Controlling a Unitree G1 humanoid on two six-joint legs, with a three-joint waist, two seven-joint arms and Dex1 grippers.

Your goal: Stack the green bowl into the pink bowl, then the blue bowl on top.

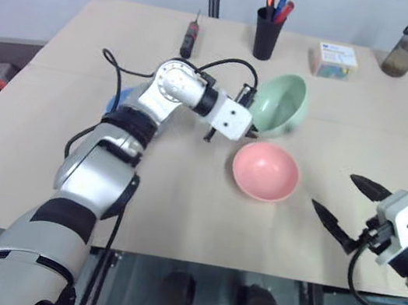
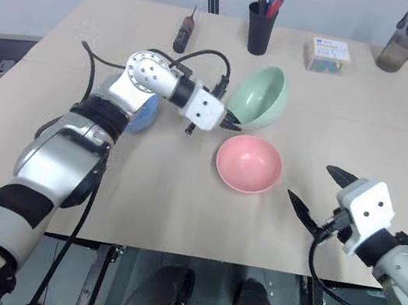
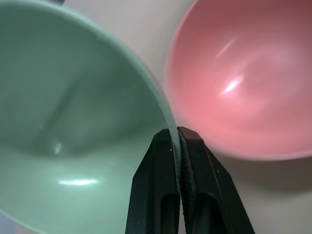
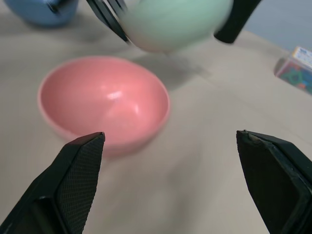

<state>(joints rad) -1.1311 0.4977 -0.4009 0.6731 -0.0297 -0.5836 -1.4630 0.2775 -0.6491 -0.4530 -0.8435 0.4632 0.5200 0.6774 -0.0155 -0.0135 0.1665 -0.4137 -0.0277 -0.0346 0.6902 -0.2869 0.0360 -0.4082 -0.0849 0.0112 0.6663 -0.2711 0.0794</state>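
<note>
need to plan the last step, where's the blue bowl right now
In the right eye view the blue bowl sits on the table, left of the pink bowl, partly hidden behind the left arm.

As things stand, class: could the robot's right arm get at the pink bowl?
Probably yes. The right gripper is open and faces the pink bowl across bare table. The left gripper holds the green bowl tilted just behind it, which might crowd things.
</note>
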